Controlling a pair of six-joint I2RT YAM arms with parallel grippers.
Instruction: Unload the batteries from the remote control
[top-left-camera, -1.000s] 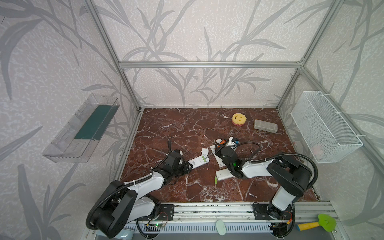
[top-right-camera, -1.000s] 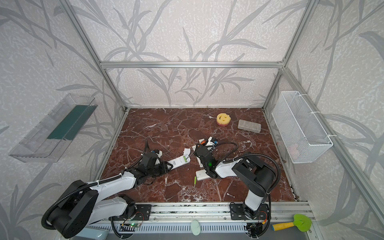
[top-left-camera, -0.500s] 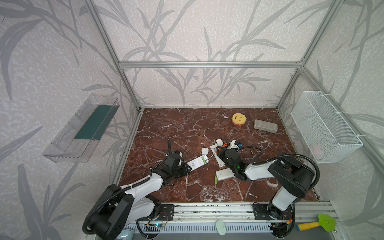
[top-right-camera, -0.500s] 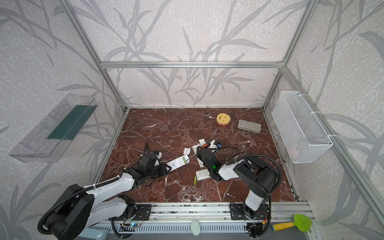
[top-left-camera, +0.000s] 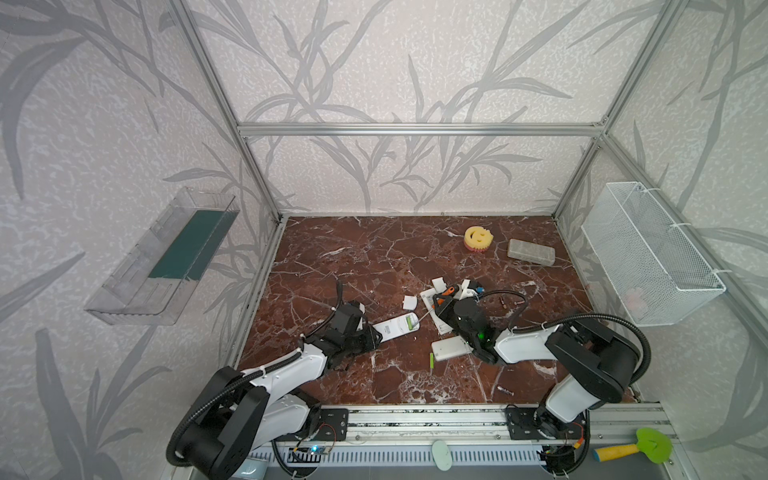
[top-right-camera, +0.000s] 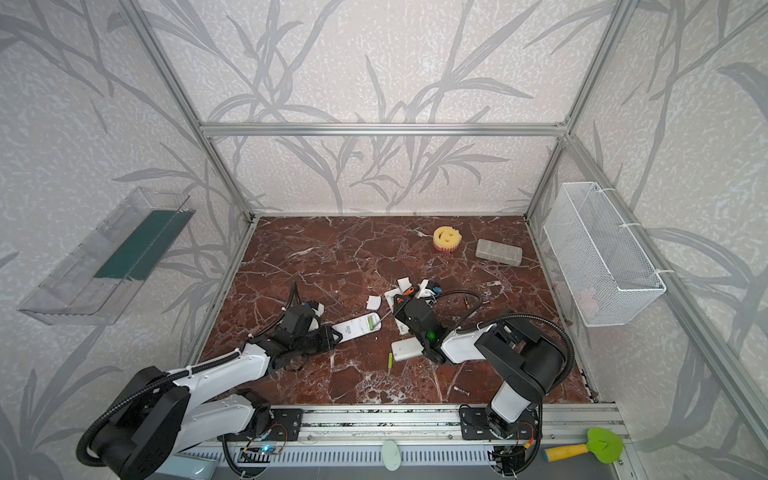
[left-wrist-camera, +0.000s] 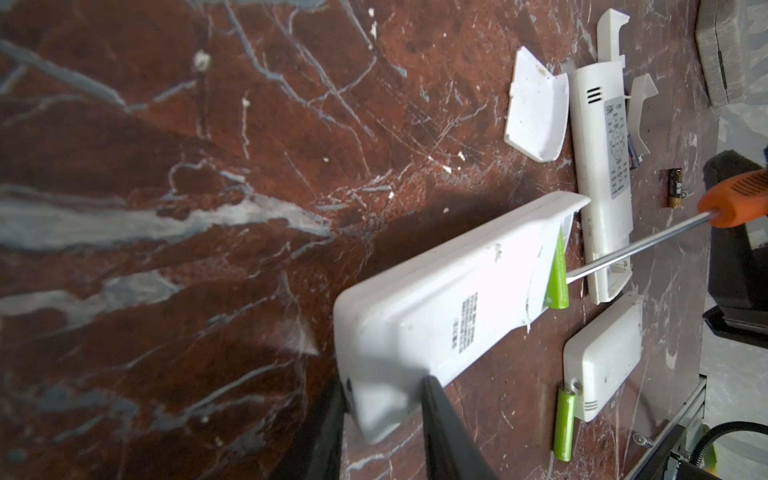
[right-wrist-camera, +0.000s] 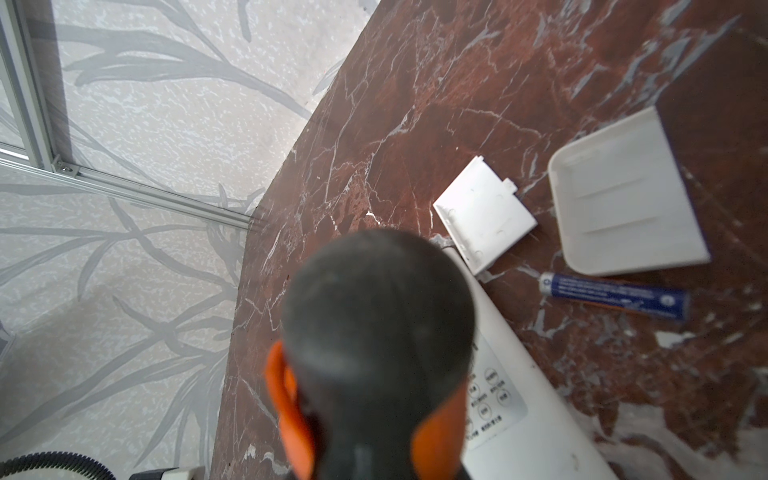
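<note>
Since a second ago my left fingers (top-left-camera: 374, 336) have narrowed a touch on the near end of the white remote control (left-wrist-camera: 436, 316), and my right arm has shifted the orange-handled screwdriver (left-wrist-camera: 739, 199), whose blade tip is at the open battery bay. My left fingers pinch the remote control, label side up just above or on the tabletop (top-left-camera: 353, 257), while my right fingers (top-left-camera: 444, 302) are clamped on the screwdriver's handle. One lime green battery (left-wrist-camera: 681, 274) sits in the bay against the blade tip, and a second lime green battery (left-wrist-camera: 564, 424) lies loose on the tabletop beside a small white box (left-wrist-camera: 602, 357).
</note>
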